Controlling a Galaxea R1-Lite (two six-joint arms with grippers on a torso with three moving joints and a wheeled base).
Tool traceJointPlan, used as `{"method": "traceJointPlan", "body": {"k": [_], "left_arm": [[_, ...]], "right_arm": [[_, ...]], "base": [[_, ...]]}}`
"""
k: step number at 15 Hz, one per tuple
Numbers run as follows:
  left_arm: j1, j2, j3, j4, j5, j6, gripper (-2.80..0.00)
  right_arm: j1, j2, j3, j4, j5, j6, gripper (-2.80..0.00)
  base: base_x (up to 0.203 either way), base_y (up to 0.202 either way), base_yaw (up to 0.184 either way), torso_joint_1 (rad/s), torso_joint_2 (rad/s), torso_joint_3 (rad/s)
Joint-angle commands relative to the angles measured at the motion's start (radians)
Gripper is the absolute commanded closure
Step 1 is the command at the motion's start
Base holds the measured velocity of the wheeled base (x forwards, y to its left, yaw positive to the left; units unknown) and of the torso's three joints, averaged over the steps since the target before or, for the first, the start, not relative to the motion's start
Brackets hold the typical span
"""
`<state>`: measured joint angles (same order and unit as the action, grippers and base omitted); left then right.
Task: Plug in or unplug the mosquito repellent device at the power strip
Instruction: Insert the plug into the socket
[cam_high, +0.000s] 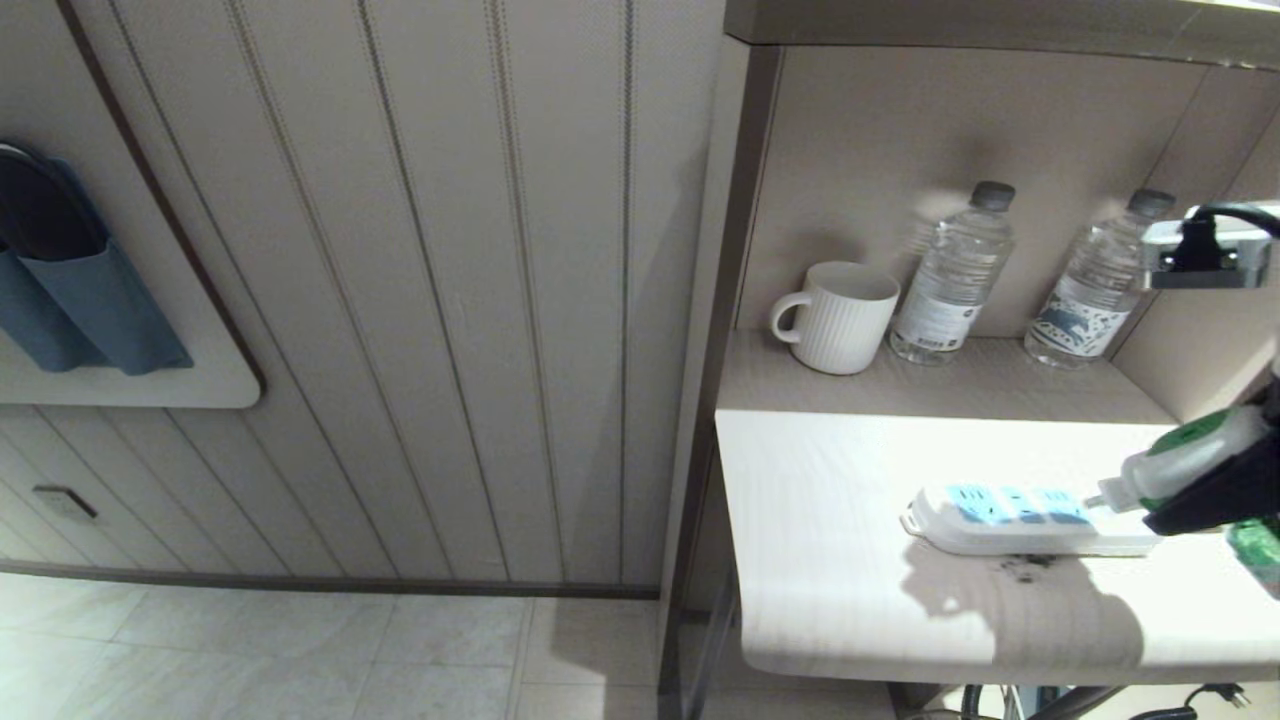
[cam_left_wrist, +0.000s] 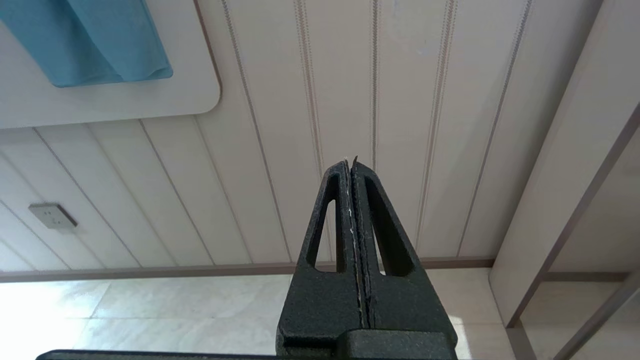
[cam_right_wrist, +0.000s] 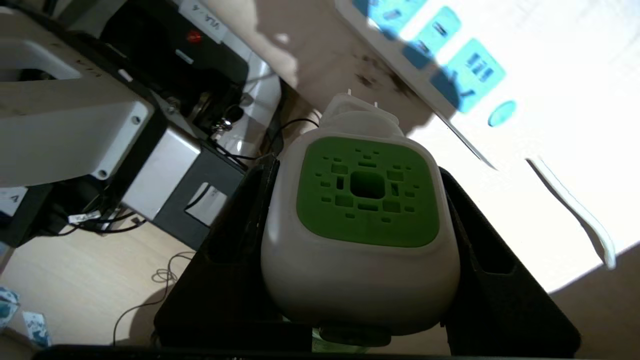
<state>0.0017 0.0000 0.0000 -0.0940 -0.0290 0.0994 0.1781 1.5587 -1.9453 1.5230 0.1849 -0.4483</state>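
My right gripper (cam_high: 1195, 490) is shut on the mosquito repellent device (cam_high: 1185, 455) and holds it tilted above the desk, at the right end of the power strip (cam_high: 1010, 520). In the right wrist view the black fingers (cam_right_wrist: 480, 240) clamp both sides of the white head with its green centre (cam_right_wrist: 367, 190). Its two metal prongs (cam_right_wrist: 374, 104) are bare and point past the strip's near edge, apart from the light-blue socket panels (cam_right_wrist: 440, 55). The green bottle (cam_high: 1255, 545) shows below the fingers. My left gripper (cam_left_wrist: 350, 162) is shut on nothing, parked facing the panelled wall.
A white mug (cam_high: 835, 315) and two clear water bottles (cam_high: 950, 275) (cam_high: 1095, 280) stand on the raised shelf behind the desk (cam_high: 830, 560). My right wrist camera with its black cable (cam_high: 1205, 245) juts out at right. The strip's thin white cord (cam_right_wrist: 570, 200) trails over the desk.
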Motion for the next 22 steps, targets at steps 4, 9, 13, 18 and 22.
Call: {"method": "traceJointPlan", "body": {"k": [4, 9, 13, 18, 22], "left_arm": [[0.0, 0.0, 0.0, -0.001, 0.0, 0.0, 0.0], [0.0, 0.0, 0.0, -0.003, 0.0, 0.0, 0.0], [0.0, 0.0, 0.0, -0.001, 0.0, 0.0, 0.0], [0.0, 0.0, 0.0, -0.001, 0.0, 0.0, 0.0], [0.001, 0.0, 0.0, -0.001, 0.0, 0.0, 0.0]], "right_arm": [[0.09, 0.029, 0.0, 0.047, 0.024, 0.003, 0.0], [0.059, 0.04, -0.004, 0.047, 0.014, 0.011, 0.0], [0.012, 0.037, -0.004, 0.047, -0.023, 0.016, 0.0], [-0.069, 0.038, 0.0, 0.047, -0.058, 0.038, 0.0], [-0.072, 0.038, 0.018, 0.047, -0.058, 0.037, 0.0]], "base": [[0.0, 0.0, 0.0, 0.0, 0.0, 0.0], [0.0, 0.0, 0.0, 0.0, 0.0, 0.0], [0.0, 0.0, 0.0, 0.0, 0.0, 0.0], [0.0, 0.0, 0.0, 0.0, 0.0, 0.0], [0.0, 0.0, 0.0, 0.0, 0.0, 0.0]]}}
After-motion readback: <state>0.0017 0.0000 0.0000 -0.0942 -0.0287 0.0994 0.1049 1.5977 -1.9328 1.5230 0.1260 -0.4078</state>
